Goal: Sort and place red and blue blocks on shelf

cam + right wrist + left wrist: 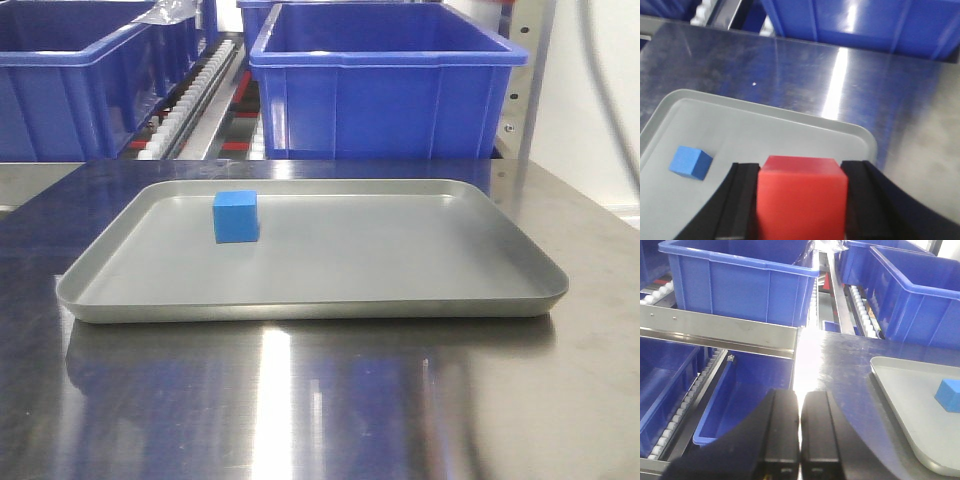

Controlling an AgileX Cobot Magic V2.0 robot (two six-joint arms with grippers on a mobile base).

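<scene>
With the right gripper (801, 172), pinches the red block (802, 210) from both sides, over the tray (790, 116) in the right wrist view; a firm side grip, probably for carrying to the shelf. Leaves the blue block (690, 162) lying on the tray, left of the red one.

In the left wrist view, holds the left gripper (800, 430) pressed together and empty, off the tray's left edge, facing the shelf (715, 332) rail; likely parked out of the way.

From the front, shows only the blue block at the tray's rear left, not yet sorted; no gripper in sight.

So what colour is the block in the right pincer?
Red. The block shows best in the right wrist view.
</scene>
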